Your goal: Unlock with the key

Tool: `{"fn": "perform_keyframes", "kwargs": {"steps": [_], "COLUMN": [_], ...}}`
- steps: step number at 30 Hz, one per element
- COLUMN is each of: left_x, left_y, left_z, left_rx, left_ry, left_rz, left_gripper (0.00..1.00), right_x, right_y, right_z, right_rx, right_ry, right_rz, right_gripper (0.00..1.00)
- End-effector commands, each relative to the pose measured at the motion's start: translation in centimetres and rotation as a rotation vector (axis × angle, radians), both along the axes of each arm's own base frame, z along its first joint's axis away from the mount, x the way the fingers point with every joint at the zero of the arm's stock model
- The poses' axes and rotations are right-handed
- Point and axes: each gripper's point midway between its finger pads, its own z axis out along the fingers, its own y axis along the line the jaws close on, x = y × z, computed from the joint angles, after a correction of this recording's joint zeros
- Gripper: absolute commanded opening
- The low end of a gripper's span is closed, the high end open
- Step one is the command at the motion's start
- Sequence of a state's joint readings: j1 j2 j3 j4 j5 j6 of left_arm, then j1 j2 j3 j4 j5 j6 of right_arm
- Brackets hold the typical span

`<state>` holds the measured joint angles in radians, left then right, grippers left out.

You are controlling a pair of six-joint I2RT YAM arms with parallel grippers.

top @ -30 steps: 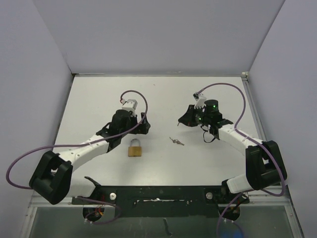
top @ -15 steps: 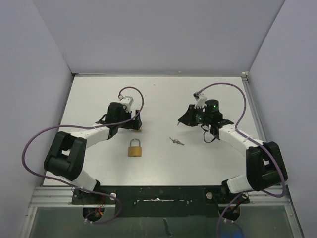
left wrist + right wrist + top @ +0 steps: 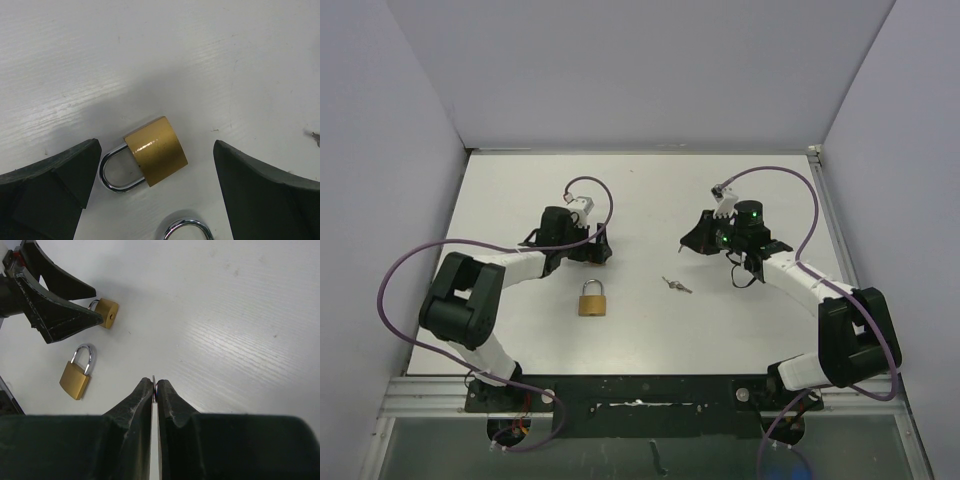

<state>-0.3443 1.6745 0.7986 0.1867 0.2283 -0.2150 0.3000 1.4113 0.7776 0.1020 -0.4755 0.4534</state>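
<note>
Padlock point(image 3: 155, 158) sits between the jaws of the released left gripper point(image 3: 155, 146): descend squarely, clamp the brass body, leave the keyhole point(image 3: 110, 317) clear; the right gripper point(image 3: 154, 385) is clenched on the key point(image 3: 675, 286).

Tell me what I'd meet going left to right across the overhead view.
Left arm's elbow → nearer padlock → key → right arm's elbow. Both sets of jaws and the farther padlock overlap these, so they're left out.

Padlock point(image 3: 155, 151) body looks like satiny brass-coloured metal, its shackle point(image 3: 111, 172) is mirror-shiny chrome, the white table point(image 3: 200, 50) has a fine streaky grain with a slight gloss, and the left gripper point(image 3: 157, 147) has matt black plastic-looking fingers point(image 3: 260, 190).
</note>
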Motion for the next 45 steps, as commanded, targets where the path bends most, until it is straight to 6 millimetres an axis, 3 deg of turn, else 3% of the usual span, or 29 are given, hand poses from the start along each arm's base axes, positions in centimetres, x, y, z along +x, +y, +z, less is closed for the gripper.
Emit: {"fn": "perform_keyframes", "kwargs": {"steps": [1, 18, 29, 37, 45], "left_x": [1.5, -1.2, -0.9, -2.1, -1.4], "left_y": [-1.0, -1.7, -0.8, -2.4, -3.9], "left_z": [1.7, 0.4, 0.1, -0.8, -0.8], "left_rx": [-0.058, -0.092, -0.016, 0.137, 0.134], "left_ry": [-0.062, 0.002, -0.010, -0.035, -0.046], "left_rz": [-0.013, -0.020, 0.029, 0.004, -0.009], "left_gripper": [0.98, 0.98, 0.98, 0.98, 0.98], "right_x": [0.4, 0.6, 0.8, 0.9, 0.6], "right_y": [0.0, 0.1, 0.3, 0.3, 0.1], "right_z": [1.8, 1.8, 1.5, 1.5, 1.4], "right_rx": [0.018, 0.026, 0.024, 0.023, 0.022], "right_ry": [-0.064, -0.063, -0.058, -0.057, -0.057], "right_rz": [0.006, 0.011, 0.016, 0.017, 0.014], "right_gripper": [0.00, 0.00, 0.00, 0.00, 0.00]}}
